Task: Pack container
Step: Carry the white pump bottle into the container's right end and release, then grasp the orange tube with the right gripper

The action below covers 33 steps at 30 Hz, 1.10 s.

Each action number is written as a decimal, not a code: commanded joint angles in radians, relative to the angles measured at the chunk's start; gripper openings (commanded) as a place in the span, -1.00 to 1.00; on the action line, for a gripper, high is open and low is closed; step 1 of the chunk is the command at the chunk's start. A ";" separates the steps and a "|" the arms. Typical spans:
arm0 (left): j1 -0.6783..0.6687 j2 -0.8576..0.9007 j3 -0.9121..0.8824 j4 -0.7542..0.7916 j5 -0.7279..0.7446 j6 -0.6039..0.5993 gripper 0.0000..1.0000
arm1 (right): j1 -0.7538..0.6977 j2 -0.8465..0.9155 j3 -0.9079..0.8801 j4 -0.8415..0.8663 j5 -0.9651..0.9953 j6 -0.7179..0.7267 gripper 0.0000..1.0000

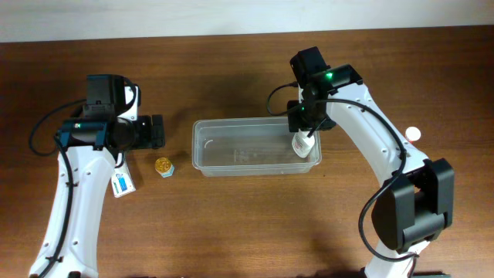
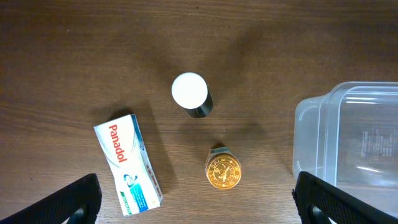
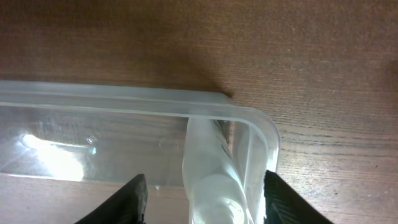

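The clear plastic container lies in the middle of the table; its left end shows in the left wrist view and its right corner in the right wrist view. A white translucent bottle leans inside the container's right end. My right gripper hovers over it, open, with a gap on each side of the bottle. My left gripper is open and empty above a Panadol box, a gold-lidded jar and a white-capped dark bottle.
In the overhead view the gold-lidded jar and the Panadol box lie left of the container. A small white round thing lies at the right beside the right arm. The white-capped dark bottle is hidden under the left gripper there.
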 commanded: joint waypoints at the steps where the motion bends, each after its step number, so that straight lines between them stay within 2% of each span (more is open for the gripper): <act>1: 0.002 0.003 0.025 0.002 0.014 0.011 0.99 | -0.005 -0.005 0.018 0.008 0.019 -0.025 0.14; 4: 0.002 0.003 0.025 0.002 0.014 0.011 0.99 | -0.006 -0.018 0.110 -0.045 0.068 -0.024 0.25; 5: 0.002 0.003 0.025 0.002 0.014 0.011 0.99 | -0.014 -0.030 0.182 -0.085 0.097 -0.024 0.36; 7: 0.002 0.003 0.025 0.002 0.014 0.012 0.99 | -0.040 -0.047 0.287 -0.140 0.115 -0.023 0.97; 13: 0.002 0.003 0.025 0.002 0.014 0.012 0.99 | -0.222 -0.078 0.545 -0.315 0.083 0.015 0.97; 19: 0.002 0.003 0.025 0.002 0.014 0.012 0.99 | -0.446 -0.074 0.547 -0.436 0.026 0.014 0.97; 25: 0.002 0.003 0.025 0.002 0.014 0.012 0.99 | -0.582 -0.066 0.341 -0.441 0.024 0.006 0.97; 31: 0.002 0.003 0.025 0.002 0.014 0.012 0.99 | -0.634 -0.066 -0.021 -0.239 0.024 0.006 0.97; 33: 0.002 0.003 0.025 0.002 0.014 0.012 0.99 | -0.637 -0.066 -0.072 -0.185 0.024 -0.016 0.97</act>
